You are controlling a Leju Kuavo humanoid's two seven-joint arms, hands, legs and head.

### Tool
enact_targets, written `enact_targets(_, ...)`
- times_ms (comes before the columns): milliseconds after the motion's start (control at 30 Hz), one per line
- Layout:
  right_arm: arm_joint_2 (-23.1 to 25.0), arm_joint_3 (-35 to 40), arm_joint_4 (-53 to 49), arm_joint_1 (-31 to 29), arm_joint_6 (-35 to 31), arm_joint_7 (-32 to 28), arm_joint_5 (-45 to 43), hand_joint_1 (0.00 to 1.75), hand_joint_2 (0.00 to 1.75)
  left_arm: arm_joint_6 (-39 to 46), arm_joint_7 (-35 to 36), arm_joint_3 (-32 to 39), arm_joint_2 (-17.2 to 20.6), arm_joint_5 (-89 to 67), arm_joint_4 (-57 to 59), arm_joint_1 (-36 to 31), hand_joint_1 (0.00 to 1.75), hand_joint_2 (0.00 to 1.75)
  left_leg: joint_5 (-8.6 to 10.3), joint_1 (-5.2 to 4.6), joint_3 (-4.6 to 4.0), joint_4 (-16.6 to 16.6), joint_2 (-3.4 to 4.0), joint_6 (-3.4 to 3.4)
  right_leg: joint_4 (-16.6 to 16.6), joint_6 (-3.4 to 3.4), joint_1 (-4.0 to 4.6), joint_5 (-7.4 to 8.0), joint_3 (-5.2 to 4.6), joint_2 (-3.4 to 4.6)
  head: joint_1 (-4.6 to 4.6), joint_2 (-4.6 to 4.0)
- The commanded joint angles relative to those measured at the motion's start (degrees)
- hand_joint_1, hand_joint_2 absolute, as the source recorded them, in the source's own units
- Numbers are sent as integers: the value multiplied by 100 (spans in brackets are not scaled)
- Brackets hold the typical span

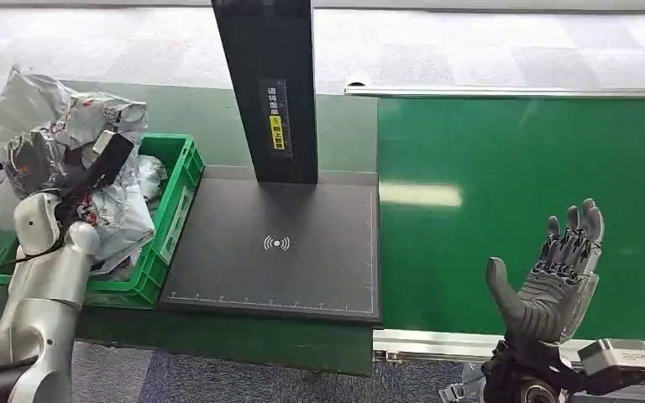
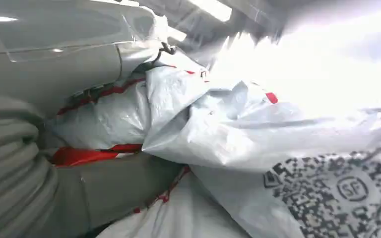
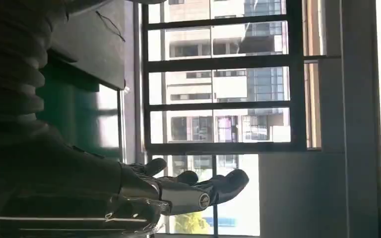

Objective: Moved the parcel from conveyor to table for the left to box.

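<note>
Looking down from the head, the right hand (image 1: 554,277) is hanging upright over the near edge of the green conveyor (image 1: 521,168), fingers spread and holding nothing, palm facing left toward the black table (image 1: 277,248). No parcel is lying on the belt or on the table; the only parcels (image 1: 59,143) are heaped in the green box (image 1: 172,210) at far left, well apart from that hand. The left arm (image 1: 46,277) is reaching up into the heap, its hand buried among the bags and gripping one of them. From the left wrist, crumpled grey bags (image 2: 198,124) with red trim and a printed code are pressing close on the camera, and the hand's fingers are showing clearly, closed around a bag. From the right wrist, the right hand (image 3: 178,191) is showing empty, fingers extended against a bright window (image 3: 218,89). Judging by this, the belt lies directly under and ahead of the right hand, making it the nearer arm for any arriving parcel, and the table sits to its left, between it and the box.
</note>
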Motion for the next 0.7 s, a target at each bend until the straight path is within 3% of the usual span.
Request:
enact_targets(33, -154, 31, 394, -258, -77, 76, -26, 0, 175, -543, 369, 253, 204, -265, 2133, -188, 175, 175, -2, -1, 17, -8, 15, 1, -7, -1, -1, 1, 11, 12, 0, 0)
enact_targets(133, -184, 28, 472, -288, -53, 117, -30, 0, 175, -995, 730, 292, 306, -358, 2250, -80, 175, 175, 3, 1, 28, -22, 19, 2, -21, -3, 2, 8, 21, 18, 0, 0)
enact_targets(300, -185, 36, 555, -307, -42, 131, -29, 0, 175, -954, 442, 570, 372, -132, 2130, 87, 173, 175, 0, 1, 36, -24, 33, -2, -20, -4, 1, 11, 24, 30, -2, 0)
enact_targets(333, -180, 31, 553, -285, -54, 137, -29, 0, 175, -834, 181, 695, 354, 27, 2054, 128, 23, 175, -5, -1, 36, -16, 27, -3, -11, -3, -1, 4, 26, 23, -2, 0)
enact_targets(367, -179, 25, 535, -255, -58, 137, -28, 0, 175, -651, -308, 930, 294, 362, 1948, 165, 0, 175, -2, 0, 42, -25, 35, -3, -20, -4, 1, 10, 30, 31, -2, 0)
enact_targets(400, -180, 1, 498, -195, -63, 115, -35, 0, 175, -735, -1432, 1394, 160, 1188, 1736, 206, 0, 175, 1, 1, 49, -34, 37, -3, -28, -5, 1, 14, 37, 33, -2, 0)
enact_targets(500, -174, -57, 468, -131, -35, 73, -78, 0, 175, -1111, -2707, 1902, -61, 2342, 1289, 238, 0, 175, 3, 4, 49, -28, 24, -4, -24, -6, 5, 12, 40, 19, -2, 0)
enact_targets(700, -128, -117, 517, -89, 4, -1, -76, 0, 175, -1824, -3580, 1867, -382, 4473, -470, 616, 0, 175, -1, 6, 34, -6, 0, -3, -9, -2, 7, -1, 34, -6, -4, 0)
